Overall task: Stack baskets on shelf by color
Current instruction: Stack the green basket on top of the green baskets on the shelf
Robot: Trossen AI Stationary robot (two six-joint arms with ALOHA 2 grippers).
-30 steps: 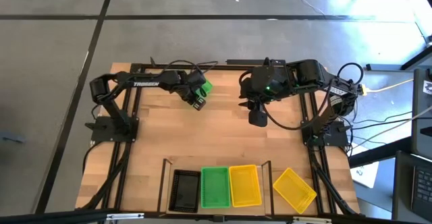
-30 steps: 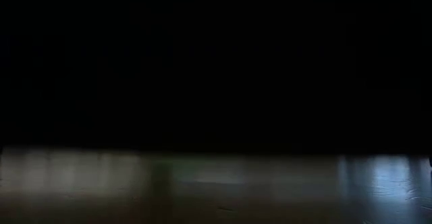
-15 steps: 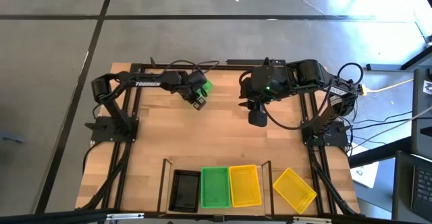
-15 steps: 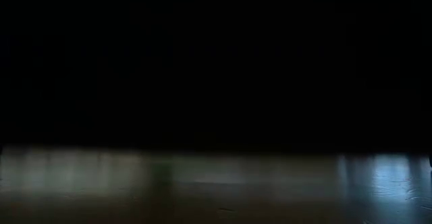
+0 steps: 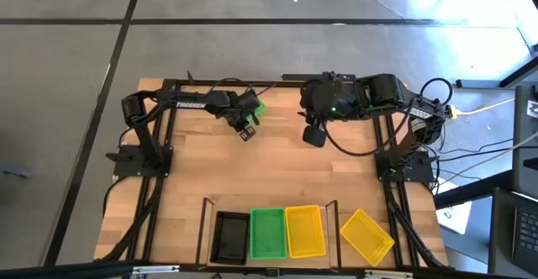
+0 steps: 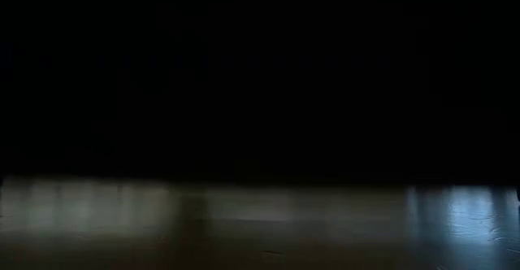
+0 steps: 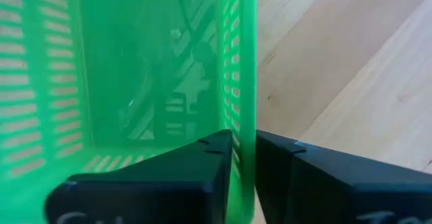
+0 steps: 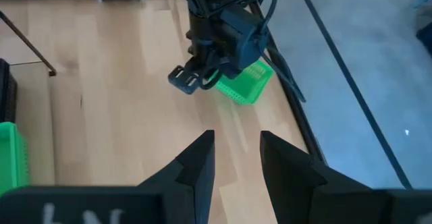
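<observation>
A green basket stands on the far part of the wooden table, left of the middle; it also shows in the right wrist view. My left gripper comes down on it from above and is shut on one of its walls. My right gripper hangs open, high above the far middle of the table, touching nothing. At the near edge the shelf carries a black basket, a green basket and a yellow basket side by side. The low view is dark. My left gripper pinches one perforated side wall of the green basket at its rim, one finger inside the basket and the other finger outside. The fingers point steeply down. The basket sits upright with its bottom on the table.
A loose yellow basket lies askew on the table just right of the shelf. Black frame rails and cables run along the table's far, left and right sides. Bare wood lies between the arms and the shelf.
My left gripper has sunk a little onto the green basket and rolled about its own axis. My right gripper has turned at the wrist, its tip swinging slightly toward the table's far edge. The baskets have stayed where they were.
</observation>
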